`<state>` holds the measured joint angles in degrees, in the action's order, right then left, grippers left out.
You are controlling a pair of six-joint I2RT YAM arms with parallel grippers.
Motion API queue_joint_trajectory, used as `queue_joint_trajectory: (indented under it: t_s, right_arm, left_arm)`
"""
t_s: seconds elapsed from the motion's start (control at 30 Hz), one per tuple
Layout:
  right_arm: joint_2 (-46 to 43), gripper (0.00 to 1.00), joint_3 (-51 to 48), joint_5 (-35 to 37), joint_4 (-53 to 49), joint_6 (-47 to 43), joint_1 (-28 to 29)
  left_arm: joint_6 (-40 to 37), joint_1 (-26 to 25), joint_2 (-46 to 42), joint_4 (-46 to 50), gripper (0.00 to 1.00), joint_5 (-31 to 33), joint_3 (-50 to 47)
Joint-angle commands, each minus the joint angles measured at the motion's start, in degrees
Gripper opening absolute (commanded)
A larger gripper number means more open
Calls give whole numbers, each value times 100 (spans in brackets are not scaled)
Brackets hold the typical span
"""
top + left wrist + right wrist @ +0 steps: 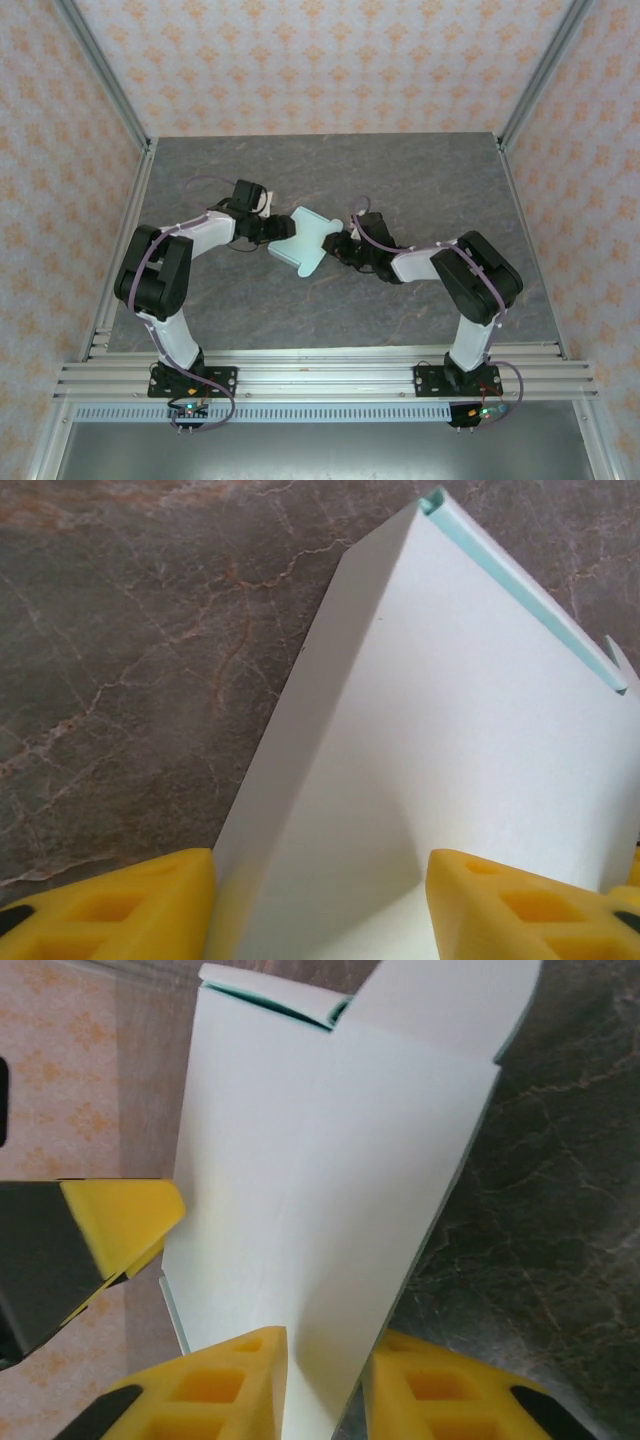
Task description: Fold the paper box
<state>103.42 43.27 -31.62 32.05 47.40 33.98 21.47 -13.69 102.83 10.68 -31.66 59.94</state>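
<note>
Yellow fingers of the right claw sit at the bottom edge of the right wrist view. They are drawn close together, with the paper box's edge in the narrow, still closing gap between them, not yet pinched. The card shows white on this face and rises from the fingers as a creased, partly folded panel, with a mint-green edge at the top of the frame. At the left of that frame another yellow finger, black behind its tip, sits right at the card's side edge.

In the left wrist view the left claw has its fingers well apart at the bottom corners, and the card fills the space between them. Whether they press on it I cannot tell.

From above, the box lies pale mint at the centre of the frame, between the two claws that reach it from left and right. Under it spreads a grey, marbled worktop with rusty veins. The left arm and right arm, white and black, bend inward from bases on a metal rail along the bottom. Metal posts slant up at the upper corners. The walls carry pale paper with an orange floral pattern.
</note>
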Motion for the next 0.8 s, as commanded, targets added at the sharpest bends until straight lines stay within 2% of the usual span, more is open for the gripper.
queue_joint_trajectory:
  t_s: [0.0,0.1,0.33,0.77]
  right_arm:
    - [109,17,-99,-82,490,152,-6]
    - [52,10,-128,-65,644,182,-40]
    - [-473,1,-235,-44,828,135,-73]
    - [-1391,0,-226,209,156,-2,-82]
  left_arm:
    - [54,97,124,-130,52,-190,72]
    - [117,112,81,-199,49,-297,5]
    - [515,113,40,-707,49,-942,-310]
    - [602,-326,218,-892,53,-1158,-356]
